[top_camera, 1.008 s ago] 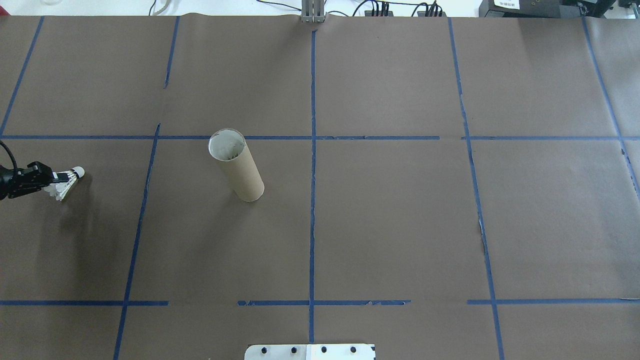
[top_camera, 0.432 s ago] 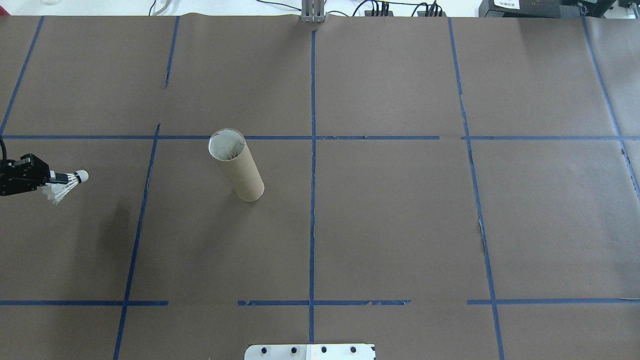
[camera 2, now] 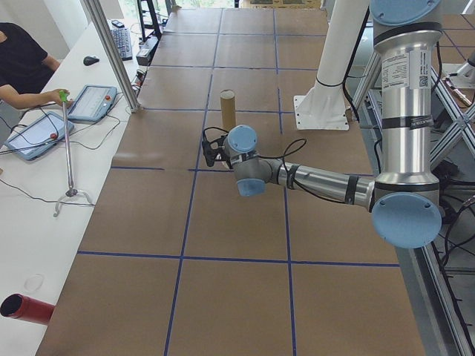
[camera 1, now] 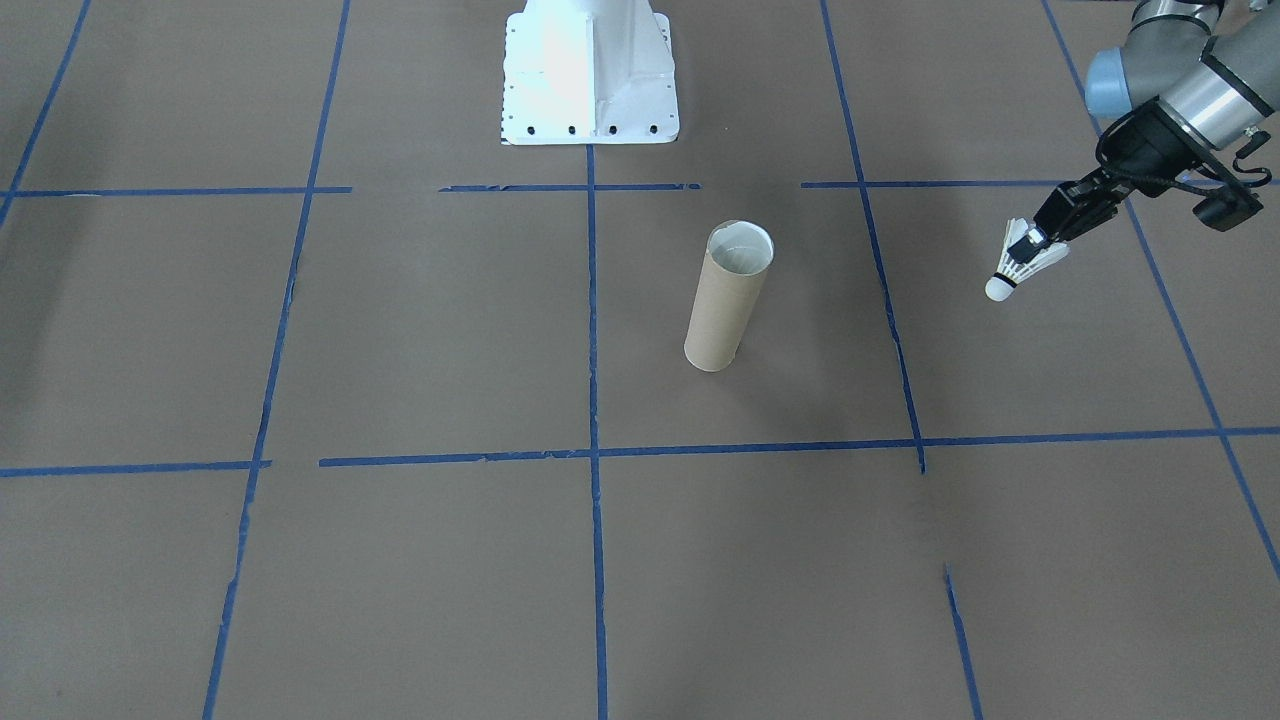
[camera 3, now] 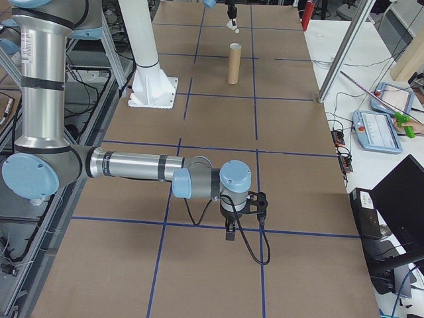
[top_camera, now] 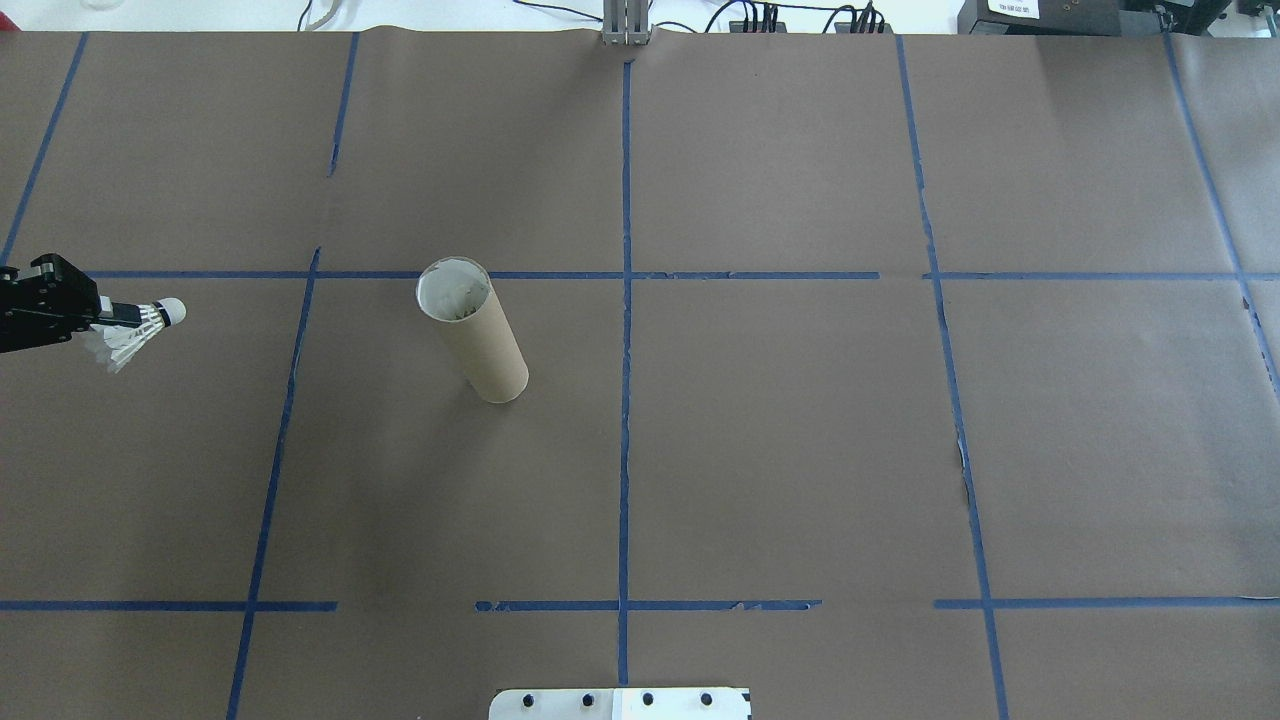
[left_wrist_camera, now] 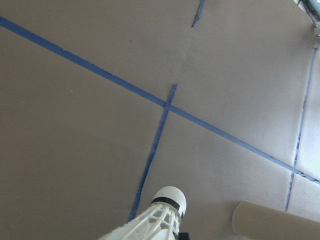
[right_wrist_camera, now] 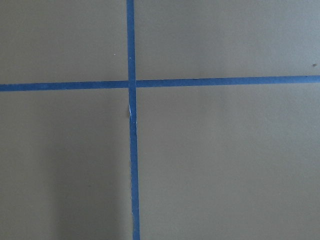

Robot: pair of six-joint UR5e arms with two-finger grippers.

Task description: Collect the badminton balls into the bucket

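1. Brown paper-covered surface [top_camera: 800, 450], marked into squares by blue tape lines [top_camera: 625, 330]. White metal robot base plate [camera 1: 588, 70] at the robot's edge, near the centre line.
2. Right arm [camera 3: 132, 165]: seen only in the right side view, stretched low over the surface, well apart from the tube. Its gripper [camera 3: 230, 233] points down; cannot tell whether the fingers are spread or together.
3. Left arm [camera 1: 1190, 85]: reaches in from the robot's left, well to that side of the tube.
4. Tall brown cardboard tube with whitish inner wall [top_camera: 472, 330]: stands upright, mouth open upward, just left of the centre tape line.
5. Left gripper [camera 1: 1035, 238]: fingers pinch the feather skirt of the shuttlecock.
6. Small white feather shuttlecock [camera 1: 1020, 265]: held off the surface, cork tip [top_camera: 173, 311] pointing toward the tube, well apart from it.
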